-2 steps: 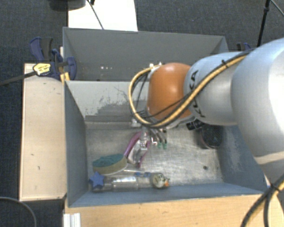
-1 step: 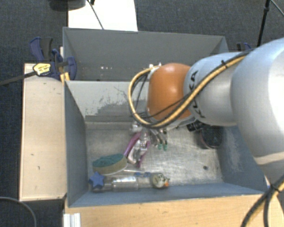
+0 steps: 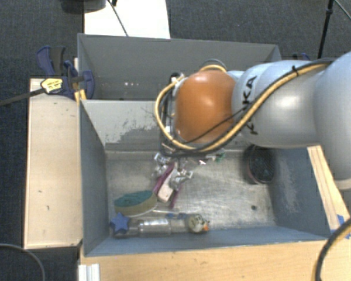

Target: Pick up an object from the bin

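Gripper point(image 3: 171, 179) is low over the left middle of the bin point(image 3: 93, 174), with a pale block between its purple-edged fingers point(image 3: 163, 187). Just beside it lie a teal sponge point(image 3: 133, 202) and a clear tube point(image 3: 155, 224).

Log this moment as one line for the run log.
pincer: low over pale block, left of bin centre | nearest: teal sponge, clear tube | grasp: unconfirmed | dark disc: right side

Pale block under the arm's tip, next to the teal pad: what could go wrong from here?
The end effector is right over the pale block, which lies close beside the teal pad, so a lift might nudge or drag the pad along. The pale block looks small, so it might slip out.
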{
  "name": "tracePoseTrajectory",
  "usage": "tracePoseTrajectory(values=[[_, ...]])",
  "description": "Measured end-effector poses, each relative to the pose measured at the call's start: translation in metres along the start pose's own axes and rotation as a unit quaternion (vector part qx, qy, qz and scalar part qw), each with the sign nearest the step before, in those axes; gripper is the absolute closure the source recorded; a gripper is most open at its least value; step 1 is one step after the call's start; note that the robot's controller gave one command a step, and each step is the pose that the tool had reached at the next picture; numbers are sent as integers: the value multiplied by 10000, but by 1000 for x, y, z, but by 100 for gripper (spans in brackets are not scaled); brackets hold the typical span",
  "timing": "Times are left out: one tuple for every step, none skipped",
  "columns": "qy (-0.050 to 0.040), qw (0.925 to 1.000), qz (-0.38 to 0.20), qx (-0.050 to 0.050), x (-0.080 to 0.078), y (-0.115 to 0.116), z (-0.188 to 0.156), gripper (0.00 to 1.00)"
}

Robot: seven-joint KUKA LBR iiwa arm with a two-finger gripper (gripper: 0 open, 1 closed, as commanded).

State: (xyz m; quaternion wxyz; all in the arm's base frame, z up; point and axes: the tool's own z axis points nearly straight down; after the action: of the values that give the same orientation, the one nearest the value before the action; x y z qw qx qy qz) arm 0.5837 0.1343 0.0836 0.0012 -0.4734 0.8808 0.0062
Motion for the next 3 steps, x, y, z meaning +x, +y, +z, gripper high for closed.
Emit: tracePoseTrajectory(values=[[-5,9966,-821,90,-4,-1,-176,100],[34,9978,662,40,-10,-2,-112,100],[24,9977,677,49,-10,-3,-114,0]])
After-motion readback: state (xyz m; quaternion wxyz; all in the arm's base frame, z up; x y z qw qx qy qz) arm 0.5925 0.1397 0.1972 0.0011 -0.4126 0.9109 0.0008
